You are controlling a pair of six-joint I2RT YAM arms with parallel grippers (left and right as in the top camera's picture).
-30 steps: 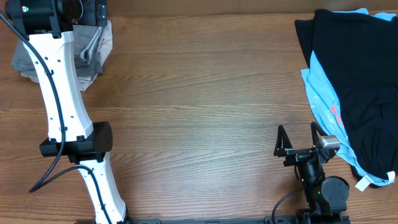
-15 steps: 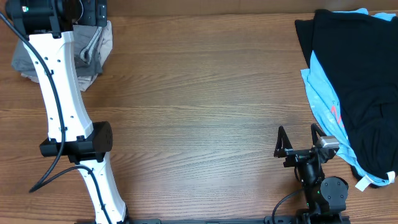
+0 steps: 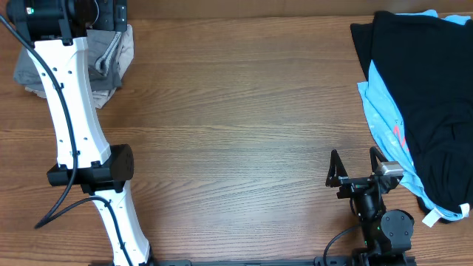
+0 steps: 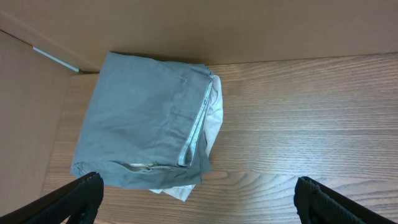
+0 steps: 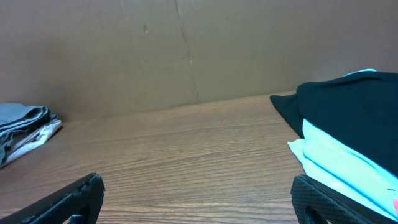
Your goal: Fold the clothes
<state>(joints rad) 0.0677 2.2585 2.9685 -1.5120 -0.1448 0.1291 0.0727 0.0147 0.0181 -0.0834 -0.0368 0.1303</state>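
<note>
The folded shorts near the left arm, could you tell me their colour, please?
Mid-grey; the shorts show best in the left wrist view.

No writing can be read: the pink print (image 3: pixel 397 137) on the light-blue garment (image 3: pixel 380 122) and the white tag (image 3: pixel 431 219) at its edge are too small.

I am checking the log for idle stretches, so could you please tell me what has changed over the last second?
Nothing visibly changed. The left gripper is open above the folded grey shorts at the far left of the table, just as before. The right gripper is open near the front edge. The black garment and light-blue garment lie in the same heap on the right.
</note>
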